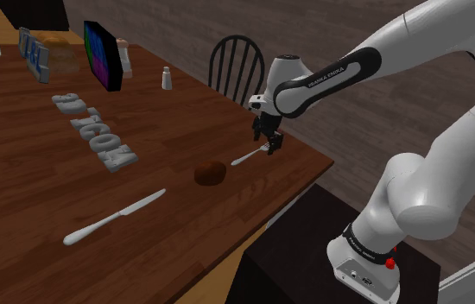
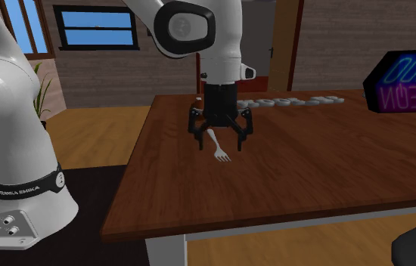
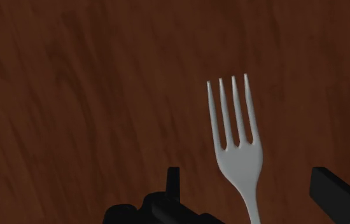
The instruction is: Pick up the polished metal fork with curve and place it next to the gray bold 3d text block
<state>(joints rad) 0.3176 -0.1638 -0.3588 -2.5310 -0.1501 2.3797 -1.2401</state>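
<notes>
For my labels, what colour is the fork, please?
The fork is pale silvery grey, clearest in the wrist view.

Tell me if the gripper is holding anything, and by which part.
Nothing is held. The gripper is open, its fingers either side of the fork handle without touching it.

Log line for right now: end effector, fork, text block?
phase: pre-grasp | end effector: open, straddling fork, not touching | fork: lying on table | text block: on table, apart from fork
</notes>
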